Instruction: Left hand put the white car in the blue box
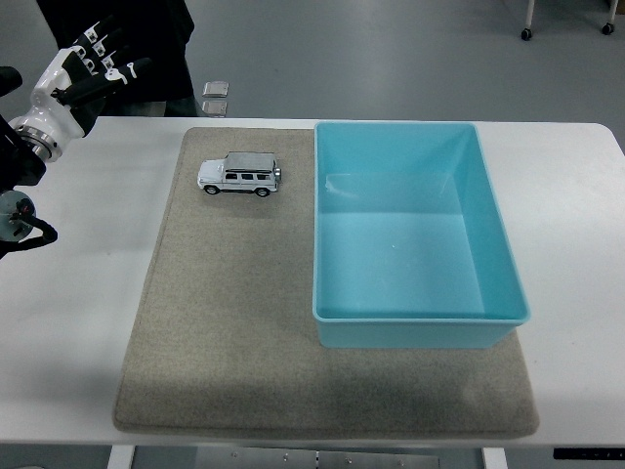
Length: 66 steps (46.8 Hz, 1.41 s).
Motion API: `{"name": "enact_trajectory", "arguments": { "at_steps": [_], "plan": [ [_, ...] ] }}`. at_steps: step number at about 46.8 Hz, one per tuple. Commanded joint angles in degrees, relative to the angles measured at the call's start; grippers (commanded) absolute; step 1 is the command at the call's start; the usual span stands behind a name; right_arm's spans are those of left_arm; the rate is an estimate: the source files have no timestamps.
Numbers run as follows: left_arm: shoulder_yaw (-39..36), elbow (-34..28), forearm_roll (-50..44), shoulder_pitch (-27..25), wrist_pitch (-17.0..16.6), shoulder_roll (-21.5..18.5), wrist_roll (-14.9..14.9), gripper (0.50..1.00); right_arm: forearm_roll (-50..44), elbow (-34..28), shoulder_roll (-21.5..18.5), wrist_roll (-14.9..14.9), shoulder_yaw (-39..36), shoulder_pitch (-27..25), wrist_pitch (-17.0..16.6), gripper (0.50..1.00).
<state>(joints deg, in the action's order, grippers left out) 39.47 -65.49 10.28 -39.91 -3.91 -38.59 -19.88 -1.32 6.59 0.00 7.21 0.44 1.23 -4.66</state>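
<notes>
The white toy car (240,175) stands on its wheels at the far left part of the beige mat (225,322), its side toward me. The blue box (415,236) sits on the mat's right half, open and with nothing in it. My left hand (96,61) is raised at the upper left, above the table's far left edge, well left of and beyond the car. Its fingers (109,47) are spread and hold nothing. The right arm is out of view.
A person in dark clothing (146,44) stands beyond the table's far edge at upper left. Two small square plates (215,98) lie on the floor behind the table. Chair or cart wheels (527,33) show at upper right.
</notes>
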Motion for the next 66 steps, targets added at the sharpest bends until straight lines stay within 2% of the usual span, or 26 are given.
{"name": "enact_trajectory", "arguments": {
  "at_steps": [1,17,25,66],
  "plan": [
    [0.0,0.0,0.0,0.0,0.9,0.4,0.0,0.999,0.0,0.0,0.0,0.0,0.0,0.0,0.0,0.936],
    [0.0,0.4,0.0,0.1,1.3,0.8,0.0,0.999,0.0,-0.1,0.0,0.0,0.0,0.0,0.0,0.936],
    [0.1,0.5,-0.1,0.0,3.3,0.7,0.0,0.999,0.0,0.0,0.0,0.0,0.0,0.0,0.0,0.936],
    [0.1,1.0,0.1,-0.9,3.5,0.7,-0.1,0.999,0.0,0.0,0.0,0.0,0.0,0.0,0.0,0.936]
  ]
}}
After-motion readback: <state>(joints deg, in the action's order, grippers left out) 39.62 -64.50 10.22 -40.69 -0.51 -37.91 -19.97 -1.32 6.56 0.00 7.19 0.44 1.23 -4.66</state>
